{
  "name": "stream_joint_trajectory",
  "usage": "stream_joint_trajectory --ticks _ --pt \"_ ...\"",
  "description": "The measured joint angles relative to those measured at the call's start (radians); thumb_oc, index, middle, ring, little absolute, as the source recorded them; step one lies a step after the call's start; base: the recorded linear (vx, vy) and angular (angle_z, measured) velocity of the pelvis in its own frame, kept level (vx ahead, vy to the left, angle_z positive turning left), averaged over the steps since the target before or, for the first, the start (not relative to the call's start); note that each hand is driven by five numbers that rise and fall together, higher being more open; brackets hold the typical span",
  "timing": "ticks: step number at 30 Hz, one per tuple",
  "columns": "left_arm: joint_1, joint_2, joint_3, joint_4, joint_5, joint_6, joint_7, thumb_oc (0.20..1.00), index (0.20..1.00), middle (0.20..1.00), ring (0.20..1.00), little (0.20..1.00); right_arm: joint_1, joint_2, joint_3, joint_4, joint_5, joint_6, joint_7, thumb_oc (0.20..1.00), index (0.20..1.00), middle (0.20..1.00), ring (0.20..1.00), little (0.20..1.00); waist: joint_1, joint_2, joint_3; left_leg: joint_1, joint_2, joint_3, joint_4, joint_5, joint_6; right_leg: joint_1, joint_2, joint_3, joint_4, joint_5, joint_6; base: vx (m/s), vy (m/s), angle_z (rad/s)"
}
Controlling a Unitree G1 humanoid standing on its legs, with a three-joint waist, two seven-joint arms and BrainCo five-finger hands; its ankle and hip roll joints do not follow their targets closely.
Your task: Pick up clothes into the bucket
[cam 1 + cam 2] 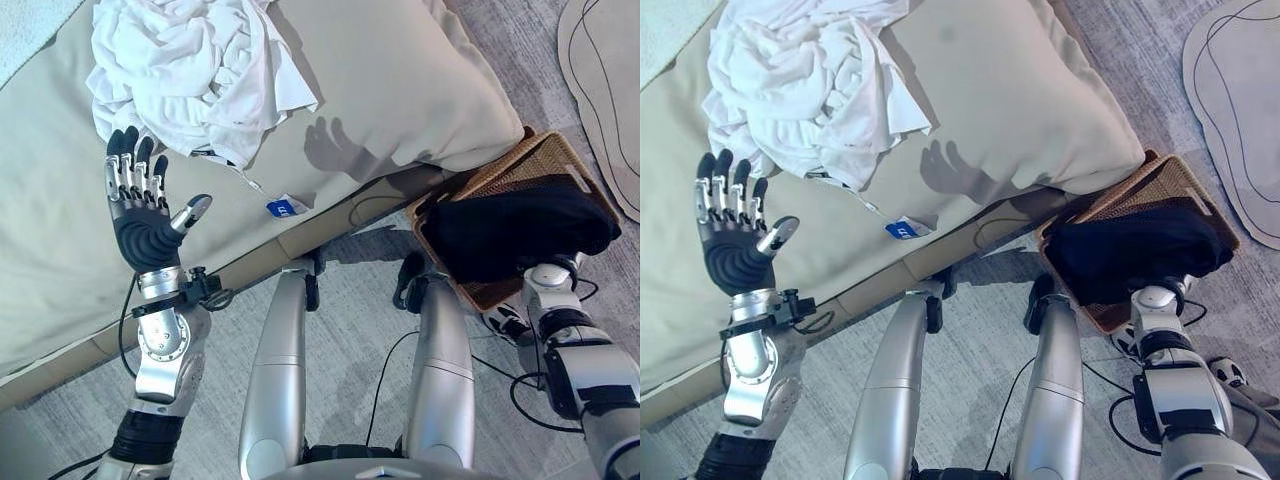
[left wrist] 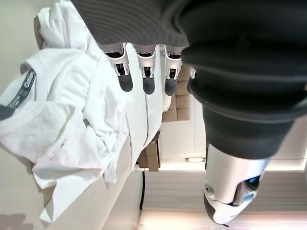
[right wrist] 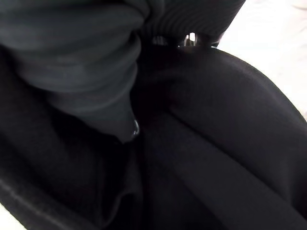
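Left eye view: crumpled white clothes (image 1: 190,70) heaped at the far end of a beige cushion (image 1: 400,90), a small blue tag (image 1: 283,208) lying near their edge. Woven basket (image 1: 545,160) on the grey carpet (image 1: 350,350) beside the cushion, a black garment (image 1: 520,235) draped across its opening. Left hand (image 1: 140,215) raised over the cushion just short of the white heap, fingers straight and spread, thumb out, holding nothing.

Right eye view: right hand hidden under the black garment at the basket; finger state impossible to tell.

Left wrist view: straight dark-tipped fingers (image 2: 146,79) pointing at the white folds, not touching.

Right wrist view: black fabric pressed close around the dark ribbed cover (image 3: 76,57).
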Motion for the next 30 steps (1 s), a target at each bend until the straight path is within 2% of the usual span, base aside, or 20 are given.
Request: stream_joint_trajectory --ticks 7,13,14,15,18,26,30 --pt "0.001 0.008 0.005 -0.011 0.008 0.0 0.008 1.0 1.0 1.0 1.0 1.0 0.039 -0.059 -0.081 0.03 0.091 0.0 0.003 0.2 0.2 0.2 0.2 0.2 0.0 0.004 -0.002 -0.029 -0.002 0.0 0.003 -0.001 -0.001 -0.03 0.0 0.001 0.007 -0.004 -0.002 0.01 -0.002 0.01" --pt "-0.001 0.025 0.006 -0.016 0.008 0.0 0.007 1.0 1.0 1.0 1.0 1.0 0.04 -0.093 -0.078 0.021 0.101 0.0 0.006 0.2 0.2 0.2 0.2 0.2 0.0 0.004 -0.002 -0.034 0.002 0.001 0.018 -0.005 -0.001 -0.037 0.0 0.002 0.018 -0.007 -0.007 0.0 -0.002 -0.01" --pt "-0.001 0.025 0.006 -0.016 0.008 0.0 0.007 1.0 1.0 1.0 1.0 1.0 0.037 -0.096 -0.078 0.023 0.101 0.0 0.007 0.821 0.821 0.821 0.821 0.821 0.001 0.004 -0.002 -0.035 0.005 0.002 0.018 -0.005 -0.002 -0.04 0.002 0.004 0.022 -0.008 -0.009 0.0 -0.014 -0.05" --pt "0.0 0.025 0.006 -0.016 0.007 0.0 0.007 1.0 1.0 1.0 1.0 1.0 0.032 -0.096 -0.077 0.03 0.101 0.0 0.008 1.0 1.0 1.0 1.0 1.0 0.004 0.004 -0.002 -0.035 0.006 0.002 0.016 -0.006 -0.002 -0.041 0.003 0.004 0.022 -0.009 -0.009 0.0 -0.016 -0.04" --pt "0.0 0.025 0.006 -0.016 0.005 0.0 0.003 1.0 1.0 1.0 1.0 1.0 -0.013 -0.098 -0.072 0.083 0.101 0.015 0.031 1.0 1.0 1.0 1.0 1.0 0.006 0.007 -0.004 -0.037 0.006 0.001 0.016 -0.006 -0.002 -0.043 0.003 0.004 0.024 -0.009 -0.01 0.0 0.0 0.0" --pt "-0.001 0.025 0.012 -0.021 -0.002 0.0 -0.009 1.0 1.0 1.0 1.0 1.0 -0.022 -0.096 -0.063 0.065 0.101 0.016 0.046 1.0 1.0 1.0 1.0 1.0 0.01 0.01 -0.007 -0.043 0.005 0.002 0.011 -0.005 -0.002 -0.048 0.002 0.003 0.018 -0.009 -0.01 0.0 0.0 0.0" --pt "-0.011 0.025 0.018 -0.022 -0.002 0.0 -0.013 1.0 1.0 1.0 1.0 1.0 -0.021 -0.099 0.011 0.071 0.032 0.023 0.071 1.0 1.0 1.0 1.0 1.0 0.025 0.01 -0.009 -0.035 0.004 0.002 -0.002 -0.001 0.004 -0.041 0.001 0.001 0.012 -0.005 -0.004 0.0 0.0 0.0"
